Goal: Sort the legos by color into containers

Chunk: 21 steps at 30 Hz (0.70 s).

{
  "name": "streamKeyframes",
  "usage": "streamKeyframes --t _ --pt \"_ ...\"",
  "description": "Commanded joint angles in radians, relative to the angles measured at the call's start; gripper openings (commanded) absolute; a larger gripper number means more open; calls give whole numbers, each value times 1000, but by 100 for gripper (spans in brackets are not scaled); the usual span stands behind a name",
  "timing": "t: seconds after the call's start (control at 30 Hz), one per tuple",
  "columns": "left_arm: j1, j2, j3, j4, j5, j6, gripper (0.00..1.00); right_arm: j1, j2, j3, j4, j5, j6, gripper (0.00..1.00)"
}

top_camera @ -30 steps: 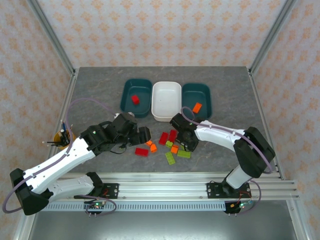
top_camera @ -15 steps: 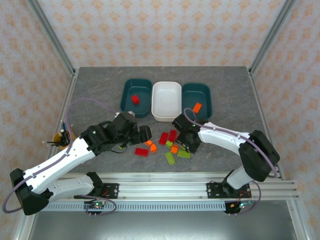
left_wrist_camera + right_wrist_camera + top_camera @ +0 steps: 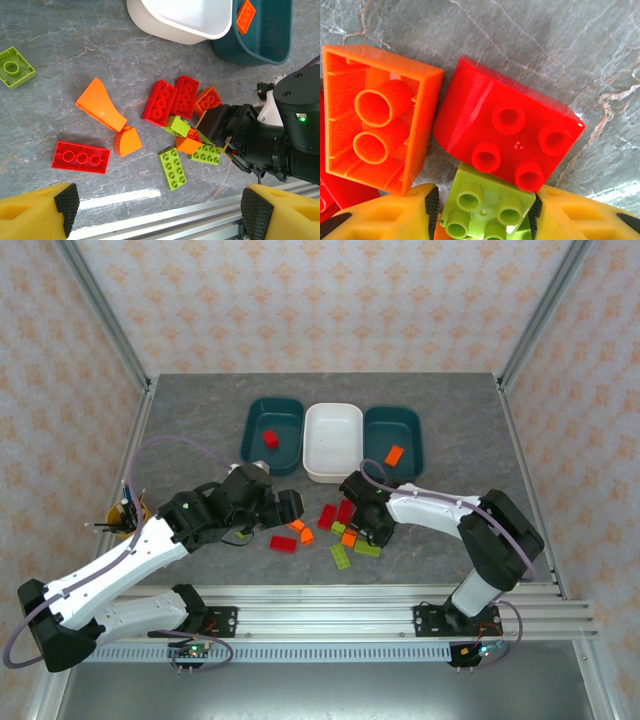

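- Now your right gripper [image 3: 485, 217] is closing around a light green brick [image 3: 490, 200], not yet gripped; its pads are either side of it, low in the pile [image 3: 335, 530].
- Just beside it lie a red brick [image 3: 510, 132] and an upturned orange brick [image 3: 375, 117].
- Your left gripper [image 3: 160, 205] stays spread wide, holding nothing.
- Likely next: lift the green to the white tub [image 3: 332, 435], since the 2 teal tubs [image 3: 285, 420] hold 1 red and 1 orange.
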Motion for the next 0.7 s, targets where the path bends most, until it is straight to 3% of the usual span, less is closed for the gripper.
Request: streamKeyframes --t 0.0,0.2,0.37,0.53,0.67 --pt "-4 -19 -4 6 -22 -9 87 -7 31 -16 10 28 -17 48" --pt "-4 -16 5 9 -19 0 87 -7 26 -6 -9 46 -36 36" --pt "-4 -21 42 8 -23 6 87 0 -84 47 -119 102 -89 30" --pt "5 14 179 -34 -74 22 90 31 -166 206 -235 160 -230 27" --pt "82 81 291 -100 -86 10 90 16 -72 398 -247 192 -399 27"
